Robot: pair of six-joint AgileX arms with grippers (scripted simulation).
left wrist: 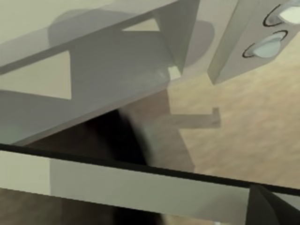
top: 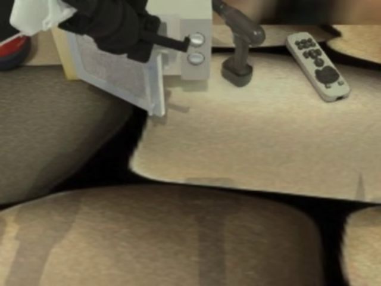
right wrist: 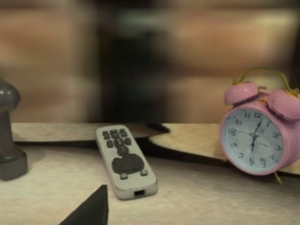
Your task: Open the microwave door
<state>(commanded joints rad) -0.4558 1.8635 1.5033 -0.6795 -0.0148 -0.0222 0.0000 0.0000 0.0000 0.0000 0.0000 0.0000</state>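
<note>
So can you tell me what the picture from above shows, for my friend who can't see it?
A small white microwave sits at the table's far edge with the microwave door swung partly open toward the left, the black left arm's tool reaching in by its two knobs. To its right stand a dark grey cordless drill and a grey remote control on the tan table.
</note>
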